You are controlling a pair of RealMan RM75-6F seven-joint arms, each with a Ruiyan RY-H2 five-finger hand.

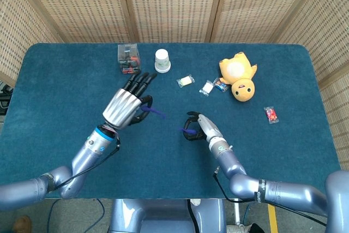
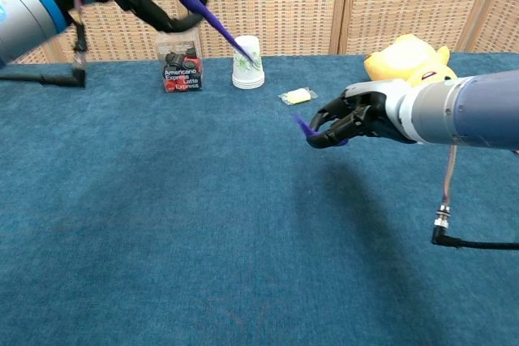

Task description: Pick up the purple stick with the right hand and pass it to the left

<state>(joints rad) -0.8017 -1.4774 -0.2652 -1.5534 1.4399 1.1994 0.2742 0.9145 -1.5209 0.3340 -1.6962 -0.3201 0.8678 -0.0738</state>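
Blue table [image 1: 65, 80] across the frame. Left of centre, left hand [image 1: 124, 107], mostly cropped at upper left in chest view, pinching purple stick [image 2: 212, 22] aloft, fingers above it extended. Centre-right, right hand [image 1: 197, 128], well apart, curled round short purple piece [image 2: 301, 124] (mostly hidden by fingers; only ends showing).

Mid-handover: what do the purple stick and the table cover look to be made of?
Purple stick: probably plastic, maybe silicone; it is thin, evenly coloured, smooth and matte, with no grain visible. The shorter purple piece looks the same. Table cover: teal fabric, carpet- or felt-like; the chest view shows a fuzzy, mottled nap with no shine.
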